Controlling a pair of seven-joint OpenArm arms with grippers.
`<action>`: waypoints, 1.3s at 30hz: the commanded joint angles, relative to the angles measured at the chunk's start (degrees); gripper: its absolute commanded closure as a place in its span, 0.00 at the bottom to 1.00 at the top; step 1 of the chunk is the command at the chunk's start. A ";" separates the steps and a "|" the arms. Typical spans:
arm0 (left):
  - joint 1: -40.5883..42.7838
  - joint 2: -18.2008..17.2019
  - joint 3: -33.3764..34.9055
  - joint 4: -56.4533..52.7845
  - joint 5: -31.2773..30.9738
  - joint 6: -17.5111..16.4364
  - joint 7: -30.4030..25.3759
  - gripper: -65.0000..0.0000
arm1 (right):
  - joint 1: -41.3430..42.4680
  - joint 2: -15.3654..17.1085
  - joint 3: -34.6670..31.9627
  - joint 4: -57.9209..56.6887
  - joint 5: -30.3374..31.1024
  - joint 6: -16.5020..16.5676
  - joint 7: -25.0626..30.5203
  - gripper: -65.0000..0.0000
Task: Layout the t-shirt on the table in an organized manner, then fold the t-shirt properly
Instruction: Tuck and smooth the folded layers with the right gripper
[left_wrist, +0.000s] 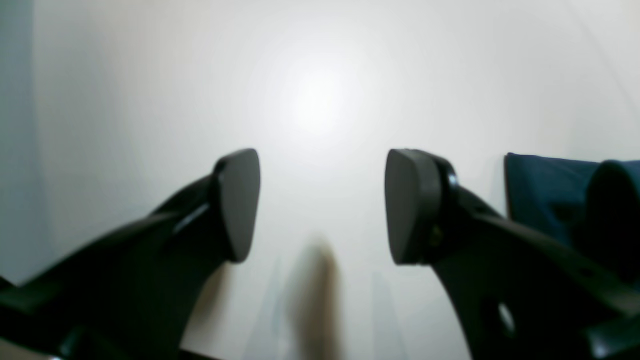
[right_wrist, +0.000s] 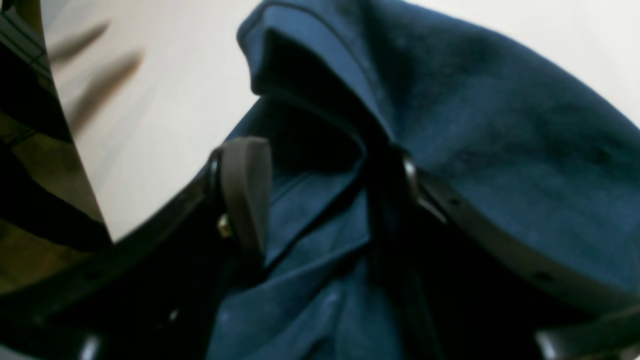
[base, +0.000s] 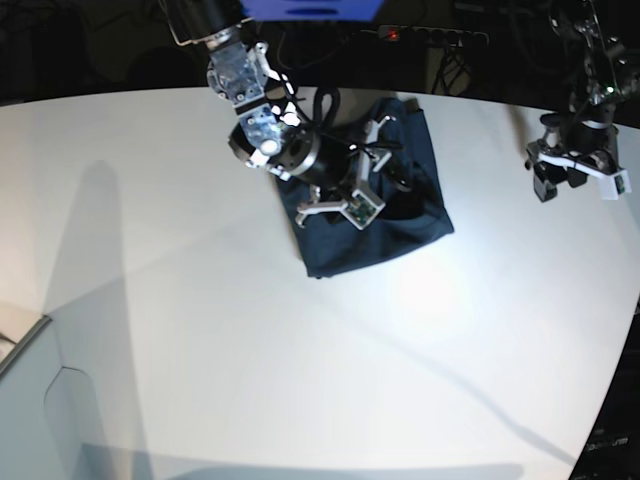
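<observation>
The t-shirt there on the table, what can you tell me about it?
The t-shirt is dark navy, soft cloth, bunched into a rumpled heap with folds and a hemmed edge standing up, not laid flat. It lies on the white table toward the far edge. The right gripper is down in it, open, cloth lying between and around its fingers. The left gripper is open over bare table, not touching it.

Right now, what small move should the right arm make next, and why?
Probably close the right tool on the fold between its fingers. The t-shirt lies bunched on the table, and the open jaws straddle a raised fold. The left tool is open over bare table, so it cannot help yet.
</observation>
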 joint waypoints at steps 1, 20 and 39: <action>-0.06 -0.78 -0.32 1.00 -0.63 -0.36 -1.29 0.40 | 0.59 -0.76 0.02 0.83 0.83 -0.02 1.65 0.49; 2.13 -1.83 -2.78 1.61 -0.72 -0.36 -1.29 0.40 | 1.73 -0.84 0.02 0.74 0.83 -0.02 1.65 0.41; 2.13 -1.83 -2.78 1.53 -0.72 -0.36 -1.29 0.40 | -0.03 -1.02 -12.29 -2.34 0.83 -0.02 2.09 0.41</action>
